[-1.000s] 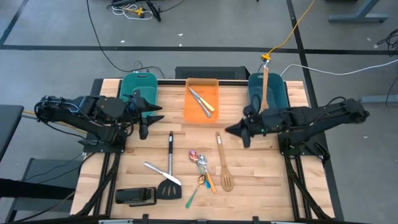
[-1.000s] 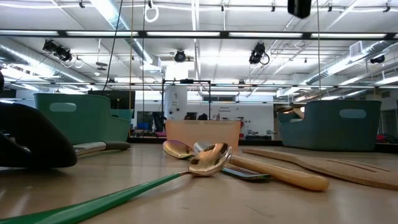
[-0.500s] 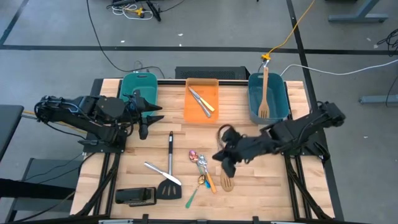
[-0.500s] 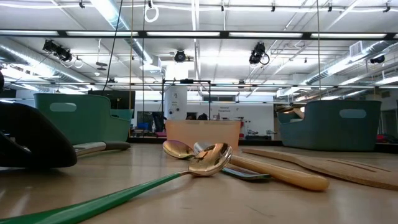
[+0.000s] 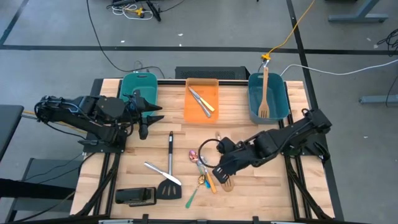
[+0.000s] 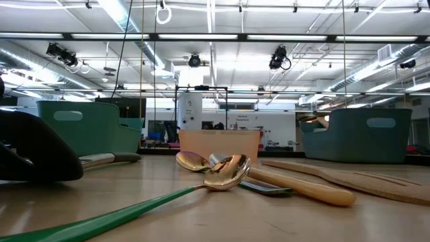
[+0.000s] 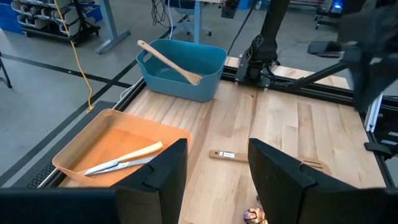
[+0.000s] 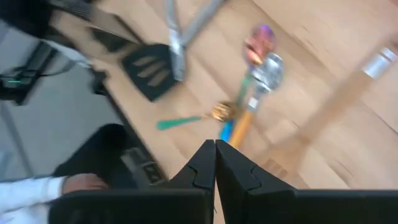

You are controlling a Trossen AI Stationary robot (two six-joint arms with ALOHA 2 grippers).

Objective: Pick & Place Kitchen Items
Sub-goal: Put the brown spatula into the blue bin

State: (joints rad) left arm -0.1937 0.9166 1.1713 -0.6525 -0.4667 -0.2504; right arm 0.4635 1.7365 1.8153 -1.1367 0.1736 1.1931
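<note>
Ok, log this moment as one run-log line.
right gripper: fingers shut, empty, over wooden spatula | left gripper: open, waiting by teal bin

I count three bins: two teal (image 5: 138, 87) (image 5: 268, 98), one orange (image 5: 201, 99). Two wooden spatulas: one in a teal bin (image 5: 264, 93), one on the tabletop (image 5: 227, 182). One black spatula (image 5: 169, 177). Three knives (image 5: 160, 172). A cluster of three spoons (image 5: 200, 169). One black block (image 5: 135, 196).

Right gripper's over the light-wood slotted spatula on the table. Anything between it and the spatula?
Nothing visible. The shut right gripper hangs over the light-wood slotted spatula, covering its handle in the high view; the spoons lie just beside it, not across it.
</note>
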